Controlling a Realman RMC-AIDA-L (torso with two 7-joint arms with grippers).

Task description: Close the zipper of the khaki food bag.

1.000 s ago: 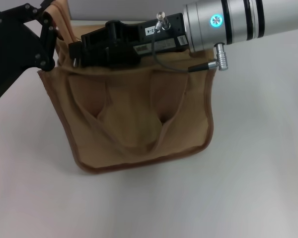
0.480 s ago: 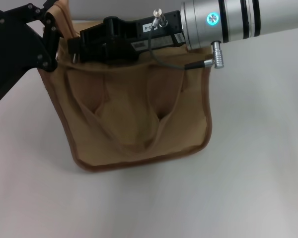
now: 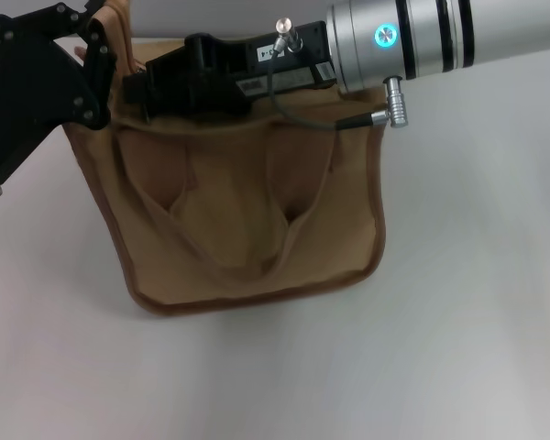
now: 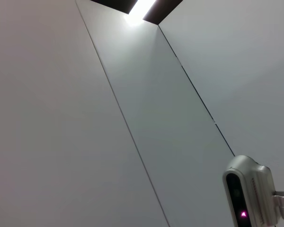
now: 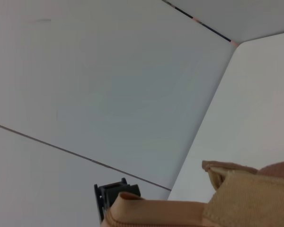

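The right gripper point(image 3: 137, 87) has slid leftward along the bag point(image 3: 247, 220) top toward the left gripper point(image 3: 92, 69) at its left corner – the zipper, hidden beneath, is not yet being pulled – neither grip can be told

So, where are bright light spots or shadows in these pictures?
Head view: a soft shadow under the khaki food bag on the white table, and a cyan light on the right arm. Left wrist view: a bright ceiling lamp. Right wrist view: even light, no glare.
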